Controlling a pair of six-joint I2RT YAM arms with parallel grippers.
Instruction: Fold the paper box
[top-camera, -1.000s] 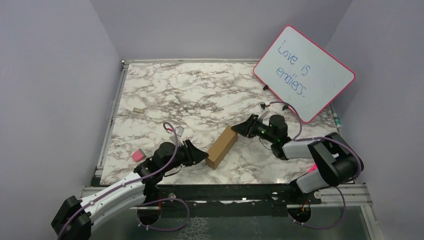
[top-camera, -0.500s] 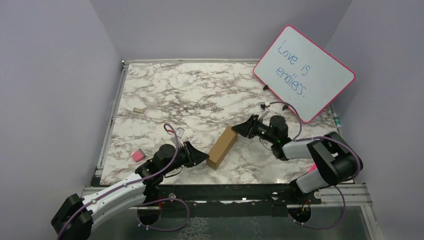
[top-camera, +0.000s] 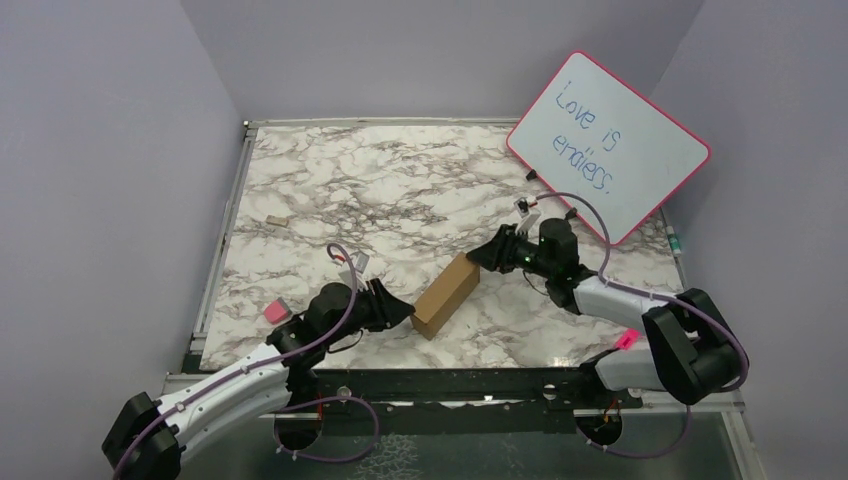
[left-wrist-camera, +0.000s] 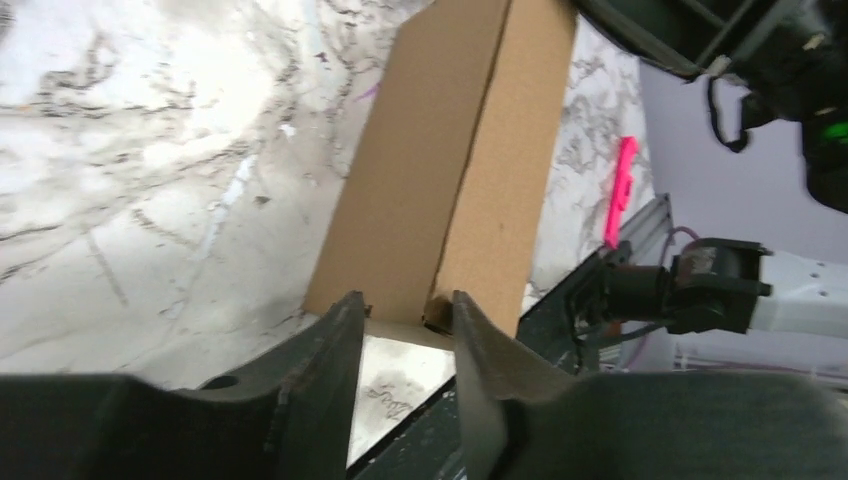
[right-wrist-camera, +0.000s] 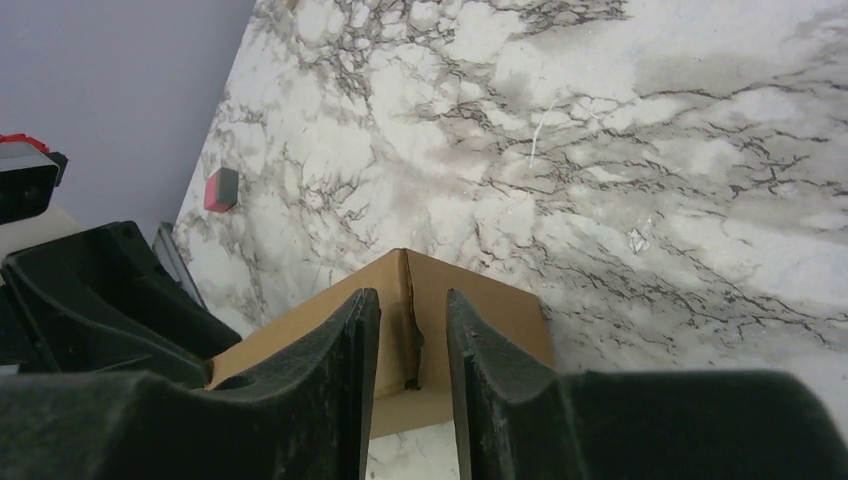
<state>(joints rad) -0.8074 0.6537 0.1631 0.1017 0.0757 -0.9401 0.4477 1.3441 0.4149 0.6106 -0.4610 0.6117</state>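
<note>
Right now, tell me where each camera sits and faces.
Top external: high behind the robot, looking down on table, paper box, left arm, right arm.
Left wrist: on the left arm, looking along the box; the left tool shows below.
Right wrist: on the right arm, facing the box's opposite end; the right tool shows below.
Shared: all see the box.

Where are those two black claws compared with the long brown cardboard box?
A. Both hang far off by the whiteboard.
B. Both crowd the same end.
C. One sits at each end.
C: seen from above, the left gripper is at the paper box's near end and the right gripper at its far end.
</note>
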